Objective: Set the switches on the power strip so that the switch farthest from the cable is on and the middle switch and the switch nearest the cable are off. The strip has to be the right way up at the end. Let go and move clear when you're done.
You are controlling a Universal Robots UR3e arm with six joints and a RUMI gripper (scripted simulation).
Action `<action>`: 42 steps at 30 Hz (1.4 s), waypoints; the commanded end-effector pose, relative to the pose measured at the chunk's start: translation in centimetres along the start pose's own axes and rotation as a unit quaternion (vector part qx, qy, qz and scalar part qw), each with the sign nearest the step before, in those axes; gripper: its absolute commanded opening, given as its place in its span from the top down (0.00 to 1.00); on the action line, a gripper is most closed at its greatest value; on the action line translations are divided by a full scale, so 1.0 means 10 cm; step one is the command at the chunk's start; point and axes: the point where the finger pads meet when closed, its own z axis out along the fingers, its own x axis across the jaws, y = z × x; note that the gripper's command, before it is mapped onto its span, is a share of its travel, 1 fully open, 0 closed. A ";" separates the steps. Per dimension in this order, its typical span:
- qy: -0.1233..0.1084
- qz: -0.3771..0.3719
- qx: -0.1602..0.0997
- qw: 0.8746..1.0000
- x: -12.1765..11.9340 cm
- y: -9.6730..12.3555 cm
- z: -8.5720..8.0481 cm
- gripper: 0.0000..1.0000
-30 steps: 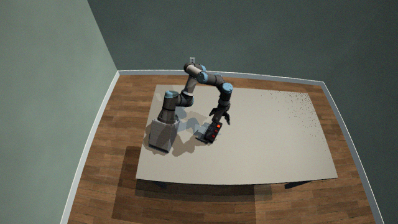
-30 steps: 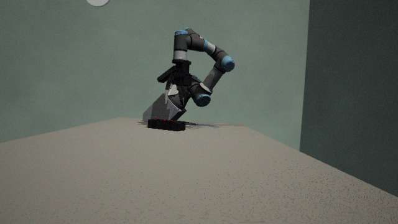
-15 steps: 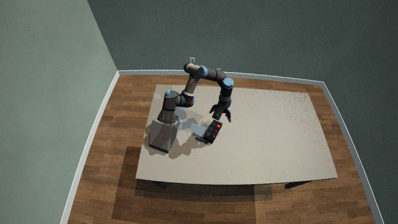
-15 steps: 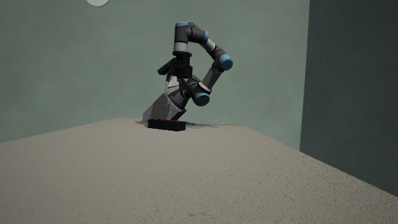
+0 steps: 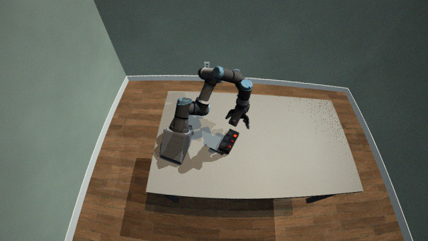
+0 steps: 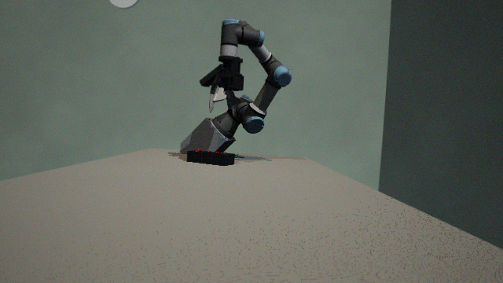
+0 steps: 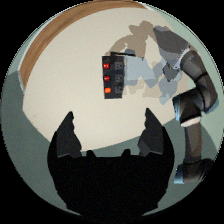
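A: What is the biggest thing here?

B: The table (image 5: pixel 301 161), with a pale grey top; it stands on a wooden floor (image 5: pixel 110 207) with a light border, and green-grey walls are behind.

A: And the robot?

B: The arm (image 5: pixel 207 90) rises from a grey pedestal (image 5: pixel 168 152) near the left edge of the table; it bends up and over, with blue caps at the joints; its shadow falls on the table top between the pedestal and the strip.

A: What is the state of the gripper?

B: The gripper (image 5: pixel 238 121) hangs in the air above the table, pointing down; its two fingers are spread to full width and nothing is between them; in the exterior view it is well above the strip, not touching it.

A: Where is the power strip?

B: The power strip (image 5: pixel 228 141) is black and lies flat on the table, the right way up, just beside the pedestal and below the gripper; in the wrist view the three switches (image 7: pixel 106 77) stand in one row on its face, and all three show red or orange; the one nearest the gripper looks brightest; a thin dark cable (image 7: pixel 120 51) seems to leave the far end, but it is small and hard to see.
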 end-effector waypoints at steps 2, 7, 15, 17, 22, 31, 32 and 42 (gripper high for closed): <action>0.001 0.000 0.000 1.000 0.00 0.00 -0.09 0.00; 0.001 0.000 0.000 1.000 0.00 0.00 -0.12 0.00; 0.001 0.000 0.000 1.000 0.00 0.00 -0.13 0.00; 0.001 0.000 0.000 1.000 0.00 0.00 -0.13 0.00; 0.001 0.000 0.000 1.000 0.00 0.00 -0.13 0.00; 0.001 0.000 0.000 1.000 0.00 0.00 -0.13 0.00; 0.001 0.000 0.000 1.000 0.00 0.00 -0.13 0.00; 0.001 0.000 0.000 1.000 0.00 0.00 -0.13 0.00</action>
